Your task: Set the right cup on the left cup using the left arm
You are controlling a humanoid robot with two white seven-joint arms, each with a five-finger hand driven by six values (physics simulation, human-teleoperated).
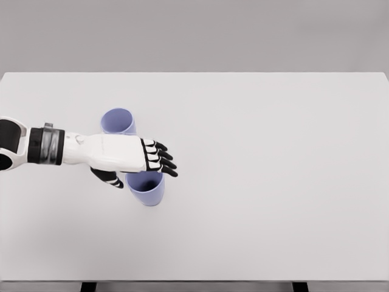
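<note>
Likely the right cup (pixel 146 188) was light, stiff and smooth-walled, so a grip around its side wall just under the rim looked safest, firm enough not to slip. It was a lavender tumbler, open mouth up, standing nearer on the white table (pixel 273 152), right of the left cup (pixel 118 121), which sat farther back. The left hand (pixel 130 157) hovered over its rim, thumb at its left side, fingers loosely extended, apparently gripping nothing yet.

A white table (pixel 273 182) against a grey backdrop (pixel 194 33).
</note>
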